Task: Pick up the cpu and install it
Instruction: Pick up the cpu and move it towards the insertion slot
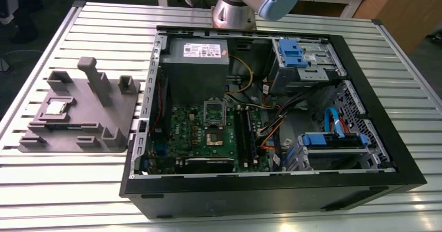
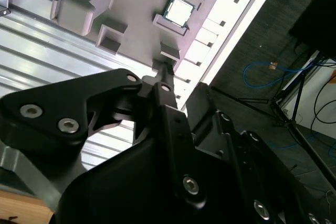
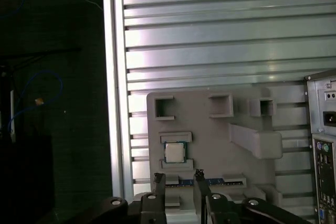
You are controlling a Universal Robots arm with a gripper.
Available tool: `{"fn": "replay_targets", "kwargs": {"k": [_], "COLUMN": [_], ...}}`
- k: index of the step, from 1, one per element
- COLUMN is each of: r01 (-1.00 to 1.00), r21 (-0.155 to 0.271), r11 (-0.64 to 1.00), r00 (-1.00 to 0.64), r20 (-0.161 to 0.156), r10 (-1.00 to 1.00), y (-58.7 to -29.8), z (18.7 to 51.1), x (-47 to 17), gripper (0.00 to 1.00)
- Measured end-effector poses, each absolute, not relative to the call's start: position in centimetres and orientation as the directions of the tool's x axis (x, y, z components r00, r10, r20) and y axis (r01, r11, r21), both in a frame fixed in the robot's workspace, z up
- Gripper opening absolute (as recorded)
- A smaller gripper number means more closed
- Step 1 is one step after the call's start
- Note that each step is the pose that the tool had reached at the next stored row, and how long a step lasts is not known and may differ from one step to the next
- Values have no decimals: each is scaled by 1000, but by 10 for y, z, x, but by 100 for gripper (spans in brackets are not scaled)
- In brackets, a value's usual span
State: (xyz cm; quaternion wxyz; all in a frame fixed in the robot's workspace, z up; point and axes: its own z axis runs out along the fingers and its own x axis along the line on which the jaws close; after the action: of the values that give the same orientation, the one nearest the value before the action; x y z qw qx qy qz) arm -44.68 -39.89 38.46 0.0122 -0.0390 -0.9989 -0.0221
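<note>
The cpu (image 1: 57, 107) is a small square chip with a shiny metal top, lying flat in a recess of the grey fixture plate (image 1: 103, 123) on the exterior view's left. In the first wrist view the cpu (image 3: 175, 152) lies just beyond my gripper (image 3: 179, 177), whose two black fingertips (image 3: 159, 178) stand apart with nothing between them. The gripper hangs above the plate, clear of the chip. The second wrist view shows the cpu (image 2: 179, 10) far past the black finger linkage (image 2: 165, 77).
An open computer case (image 1: 386, 139) lies on the slatted metal table (image 1: 69, 190), to the exterior view's right of the plate. Inside it are the green motherboard (image 1: 186, 133), a raised silver bracket (image 1: 214, 110), the socket (image 1: 216, 138), cables and blue drive bays. The table edge (image 3: 113, 103) runs beside the plate.
</note>
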Motion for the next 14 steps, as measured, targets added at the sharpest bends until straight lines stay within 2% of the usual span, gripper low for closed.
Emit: {"fn": "replay_targets", "kwargs": {"k": [1, 2, 4, 7, 8, 14], "r01": [79, 79, 78, 76, 69, 4], "r21": [43, 43, 43, 43, 43, 43], "r11": [996, 996, 996, 996, 997, 999], "r00": [-997, -997, -997, -997, -997, -1000], "r20": [26, 26, 26, 26, 26, 26], "r10": [77, 77, 77, 75, 68, 3], "y": [-399, -399, -399, -399, -399, -399], "z": [385, 385, 385, 385, 384, 381], "x": [-447, -447, -447, -447, -447, -448], "gripper": [41, 41, 53, 58, 65, 65]}}
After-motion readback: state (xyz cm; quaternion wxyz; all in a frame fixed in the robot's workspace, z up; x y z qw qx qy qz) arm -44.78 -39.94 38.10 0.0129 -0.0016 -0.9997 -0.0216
